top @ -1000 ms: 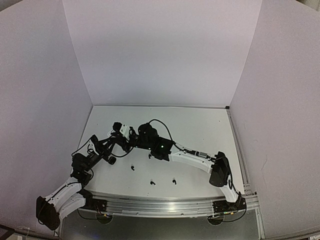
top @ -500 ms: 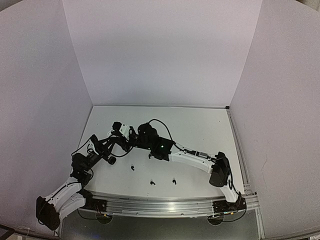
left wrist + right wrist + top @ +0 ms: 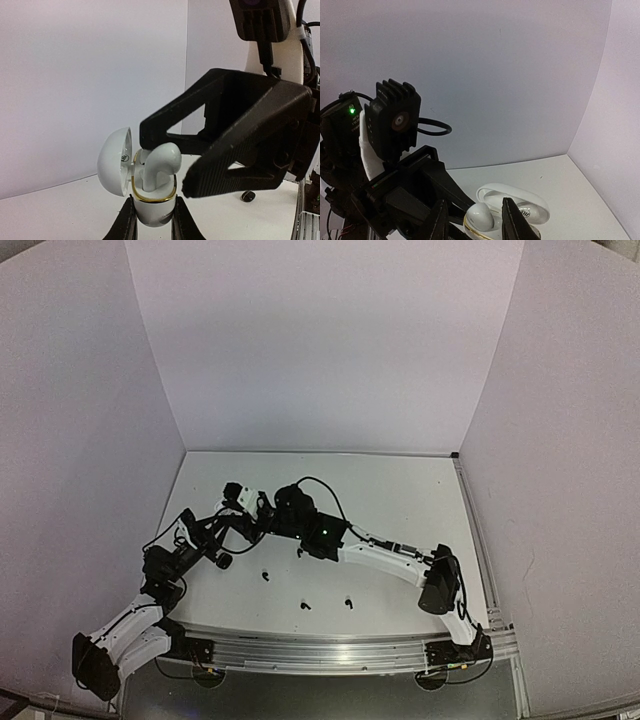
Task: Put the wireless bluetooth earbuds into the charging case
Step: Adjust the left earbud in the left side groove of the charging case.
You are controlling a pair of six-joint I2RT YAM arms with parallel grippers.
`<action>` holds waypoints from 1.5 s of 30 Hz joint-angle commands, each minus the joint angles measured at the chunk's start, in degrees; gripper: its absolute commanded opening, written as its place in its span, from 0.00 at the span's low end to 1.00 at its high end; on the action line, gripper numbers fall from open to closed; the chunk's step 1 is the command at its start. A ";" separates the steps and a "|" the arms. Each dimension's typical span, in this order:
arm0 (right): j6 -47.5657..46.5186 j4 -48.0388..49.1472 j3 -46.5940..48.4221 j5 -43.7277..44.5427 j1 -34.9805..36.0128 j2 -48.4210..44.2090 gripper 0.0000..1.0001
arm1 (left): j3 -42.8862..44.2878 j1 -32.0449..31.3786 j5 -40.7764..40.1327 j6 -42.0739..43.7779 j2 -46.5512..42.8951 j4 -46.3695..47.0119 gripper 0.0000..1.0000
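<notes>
White earbud [image 3: 162, 157] sits in the case [image 3: 114, 161] the left hand [image 3: 152, 224] clamps — right hand [image 3: 474, 212] parted astride it.

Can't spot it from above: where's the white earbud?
Left wrist view, lower centre: the white earbud sits in the open case the left gripper holds, right gripper straddling it.

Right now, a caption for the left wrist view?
Left gripper holds the open charging case; right gripper straddles a white earbud inside.

White links [image 3: 375, 558]; black joints [image 3: 440, 585]; black cables [image 3: 325, 490]; green LED [image 3: 351, 110]
</notes>
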 commanded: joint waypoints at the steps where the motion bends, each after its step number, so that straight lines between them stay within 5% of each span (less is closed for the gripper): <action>1: -0.69 -0.85 3.50 1.13 -0.36 -0.31 0.33 | 2.86 0.05 1.85 -0.53 -0.86 0.84 0.00; 19: 7.78 -2.30 6.54 -3.61 -0.01 -2.81 0.57 | 3.05 0.03 1.91 -0.28 -0.86 -0.84 0.00; 25: 18.09 -3.53 4.52 -4.43 0.17 -4.57 0.46 | 3.63 -0.01 1.76 -0.22 -0.30 -2.12 0.00; 35: 23.01 -8.56 1.65 -4.05 1.77 -5.13 0.12 | 3.81 -0.02 1.60 0.76 -0.07 -2.42 0.00; 45: 21.58 -8.56 0.91 0.35 1.25 -4.87 0.00 | 3.89 -0.03 2.56 1.40 -0.36 -2.54 0.00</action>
